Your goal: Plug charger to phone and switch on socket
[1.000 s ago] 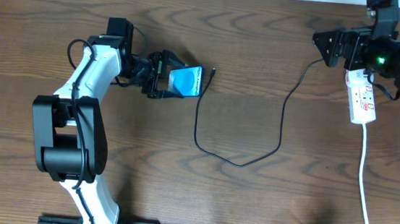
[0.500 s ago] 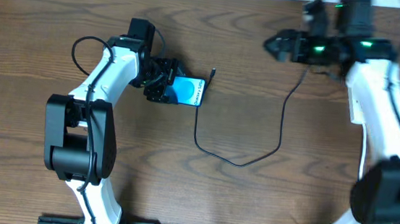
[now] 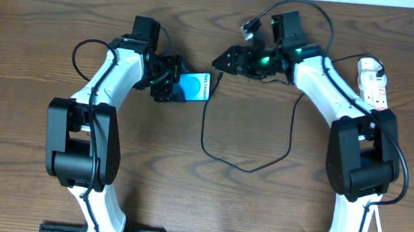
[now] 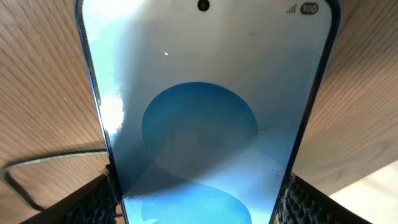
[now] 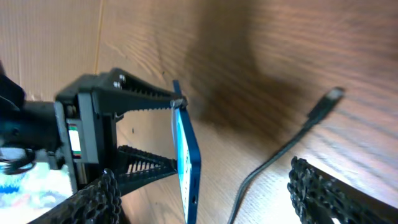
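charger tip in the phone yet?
No: the right wrist view shows the charger's plug tip lying loose, clear of the phone clamped in the left gripper.

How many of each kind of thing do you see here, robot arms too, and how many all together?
Phone: 1
Black charger cable: 1
White power strip: 1
Robot arms: 2
Total: 5
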Motion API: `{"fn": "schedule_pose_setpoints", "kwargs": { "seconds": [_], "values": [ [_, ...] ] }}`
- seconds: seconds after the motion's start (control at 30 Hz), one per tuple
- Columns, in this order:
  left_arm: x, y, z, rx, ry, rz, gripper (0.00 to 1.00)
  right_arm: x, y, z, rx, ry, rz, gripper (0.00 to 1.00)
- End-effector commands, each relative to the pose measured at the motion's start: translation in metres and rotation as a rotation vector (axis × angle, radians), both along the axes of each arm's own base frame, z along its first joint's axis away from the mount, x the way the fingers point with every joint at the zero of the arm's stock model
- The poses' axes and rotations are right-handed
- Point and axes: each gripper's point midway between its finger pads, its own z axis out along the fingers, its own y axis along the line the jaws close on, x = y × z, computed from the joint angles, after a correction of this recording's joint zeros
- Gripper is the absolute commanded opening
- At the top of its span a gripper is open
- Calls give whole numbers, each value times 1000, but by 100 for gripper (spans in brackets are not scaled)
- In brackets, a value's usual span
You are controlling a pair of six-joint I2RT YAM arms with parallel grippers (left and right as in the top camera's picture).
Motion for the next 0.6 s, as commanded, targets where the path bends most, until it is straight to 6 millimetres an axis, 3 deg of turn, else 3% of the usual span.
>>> {"fn": "schedule_pose_setpoints", "kwargs": {
  "seconds": [0.0, 0.27, 0.57],
  "values": [
    [6, -11, 23, -79, -23, 27, 67, -9, 20, 5, 22, -4, 42, 80],
    [5, -25, 33, -179, -9, 23, 68, -20, 41, -6, -30, -5, 54, 70],
    [4, -28, 35, -200, -2, 22, 67, -29, 57, -16, -89, -1, 39, 42]
  ]
}}
